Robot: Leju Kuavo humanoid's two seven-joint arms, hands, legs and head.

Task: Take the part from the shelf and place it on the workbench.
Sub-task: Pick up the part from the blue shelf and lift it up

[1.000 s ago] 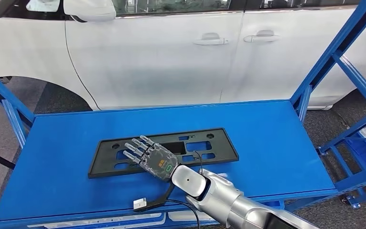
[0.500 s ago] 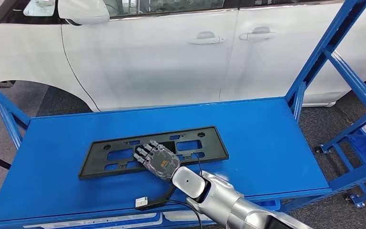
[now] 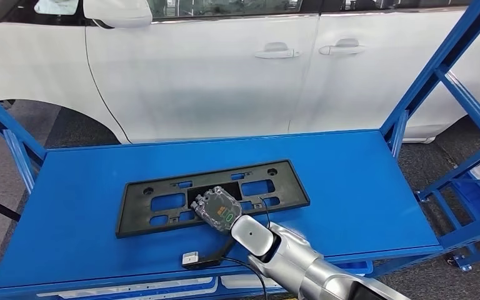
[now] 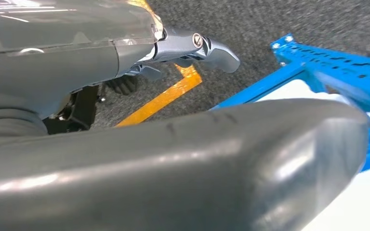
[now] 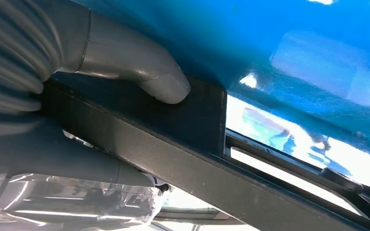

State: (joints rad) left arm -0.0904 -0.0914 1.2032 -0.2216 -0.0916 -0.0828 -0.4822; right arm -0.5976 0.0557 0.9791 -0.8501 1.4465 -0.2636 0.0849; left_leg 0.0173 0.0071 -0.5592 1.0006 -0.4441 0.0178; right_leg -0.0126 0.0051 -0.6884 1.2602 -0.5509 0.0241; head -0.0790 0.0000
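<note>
Part (image 3: pixel 162 203), a flat black frame with cut-out windows, lying on the blue shelf (image 3: pixel 350 187), long axis running left to right across the deck, far end tipped slightly away on the right. Gripped near the middle of its near long edge by the right robot hand (image 3: pixel 217 209), fingers curled over the top face and thumb (image 5: pixel 144 72) pressed against the underside rim, as seen from the right wrist. Reached from the near right, arm slanting in across the front rail. Left robot hand (image 4: pixel 125 53) down beside the shelf frame over grey floor, holding nothing, fingers apart. Lift likely to need a level pull toward the body, since the single central hold leaves both long ends free to sag or swing. White car just beyond the shelf.
</note>
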